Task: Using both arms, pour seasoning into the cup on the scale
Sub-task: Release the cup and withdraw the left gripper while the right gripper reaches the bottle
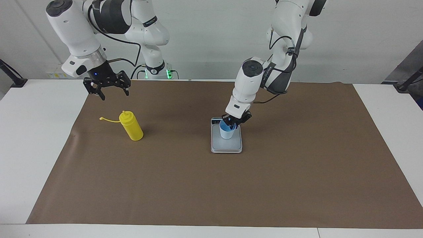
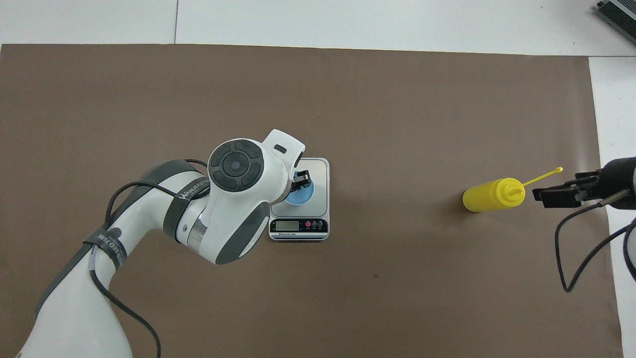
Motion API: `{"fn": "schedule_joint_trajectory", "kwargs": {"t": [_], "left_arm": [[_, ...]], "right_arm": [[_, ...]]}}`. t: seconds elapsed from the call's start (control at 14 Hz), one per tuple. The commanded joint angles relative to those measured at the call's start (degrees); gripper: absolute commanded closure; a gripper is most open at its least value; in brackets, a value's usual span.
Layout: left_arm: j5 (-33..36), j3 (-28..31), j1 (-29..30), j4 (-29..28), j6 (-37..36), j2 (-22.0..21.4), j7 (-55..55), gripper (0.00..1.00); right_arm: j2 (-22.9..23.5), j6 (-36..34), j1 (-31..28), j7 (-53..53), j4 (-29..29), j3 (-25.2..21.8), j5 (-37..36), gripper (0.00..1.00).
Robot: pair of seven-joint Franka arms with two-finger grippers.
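Observation:
A light blue cup (image 1: 227, 133) (image 2: 297, 197) stands upright on the grey scale (image 1: 226, 147) (image 2: 321, 171) in the middle of the mat. My left gripper (image 1: 232, 125) (image 2: 300, 180) reaches down to the cup's rim, one finger inside and one outside, and is open. The yellow seasoning bottle (image 1: 131, 127) (image 2: 489, 195) stands toward the right arm's end of the table, its cap strap (image 1: 107, 119) (image 2: 542, 175) trailing to the side. My right gripper (image 1: 114, 95) (image 2: 559, 195) hangs open and empty over the mat's edge, beside the bottle and clear of it.
A brown mat (image 1: 211, 185) covers most of the white table (image 1: 33, 132). The scale's display strip (image 2: 298, 226) faces the robots. Black cables hang from both arms.

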Motion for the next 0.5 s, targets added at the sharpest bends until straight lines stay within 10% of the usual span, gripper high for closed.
{"fn": "schedule_joint_trajectory", "kwargs": {"t": [0.0, 0.43], "left_arm": [[3.0, 0.8, 2.1, 1.9, -5.8, -3.8, -0.1, 0.00], [3.6, 0.8, 10.4, 4.4, -15.9, -10.5, 15.5, 0.00]], "right_arm": [[-3.5, 6.1, -2.5, -10.8, -7.2, 0.1, 4.6, 0.00], [-3.4, 13.2, -8.2, -32.6, -15.2, 0.0, 18.2, 0.00]]}}
